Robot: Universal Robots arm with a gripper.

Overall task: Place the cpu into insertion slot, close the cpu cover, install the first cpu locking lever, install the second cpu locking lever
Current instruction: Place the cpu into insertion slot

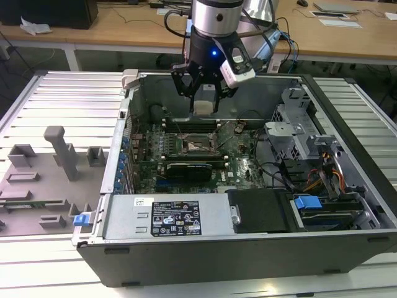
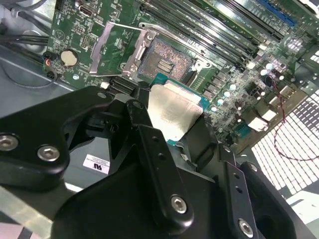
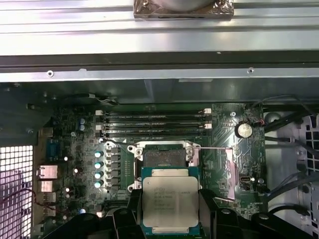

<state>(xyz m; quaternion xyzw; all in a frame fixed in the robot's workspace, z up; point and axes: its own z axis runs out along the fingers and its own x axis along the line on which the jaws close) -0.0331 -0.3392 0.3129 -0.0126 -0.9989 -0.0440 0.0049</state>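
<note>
My gripper (image 1: 205, 98) hangs over the open computer case, shut on the cpu (image 1: 205, 107), a flat square chip with a silvery-beige top. In both wrist views the cpu (image 3: 169, 201) (image 2: 174, 112) sits between the black fingers (image 3: 130, 211), level and a little way above the motherboard. The insertion slot (image 3: 162, 158) (image 2: 167, 59) (image 1: 200, 144) lies open just beyond the chip's edge, its dark pin field bare. Beside the slot, the cpu cover (image 2: 98, 50) is swung open, a thin silver frame with board showing through its window.
Long black memory slots (image 3: 154, 124) run beside the socket. A black card (image 1: 192, 167) lies across the board, with the power supply (image 1: 167, 217) in front. A drive cage with cables (image 1: 304, 149) stands at the exterior view's right, and grey fixtures (image 1: 49, 180) at its left.
</note>
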